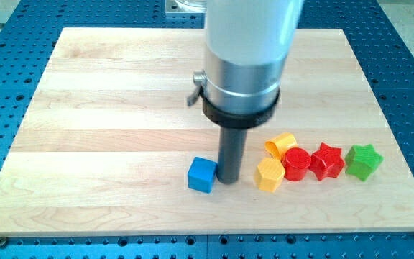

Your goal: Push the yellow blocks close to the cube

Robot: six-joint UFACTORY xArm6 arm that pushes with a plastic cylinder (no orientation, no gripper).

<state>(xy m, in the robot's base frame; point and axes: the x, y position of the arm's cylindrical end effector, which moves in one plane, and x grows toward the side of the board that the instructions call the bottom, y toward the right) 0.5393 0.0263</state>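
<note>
A blue cube (202, 175) sits on the wooden board (106, 108) near the view's bottom centre. My tip (228, 179) stands just to the right of the cube, almost touching it. A yellow hexagonal block (269, 175) lies a short way to the right of my tip. A second yellow block (279, 144), curved in shape, lies above and right of it. Both yellow blocks touch the red round block (296, 164).
A red star block (326, 160) lies right of the red round block, and a green star block (363, 160) right of that, forming a row. The arm's thick silver body (244, 57) hides the board's top centre. A blue perforated table (408, 72) surrounds the board.
</note>
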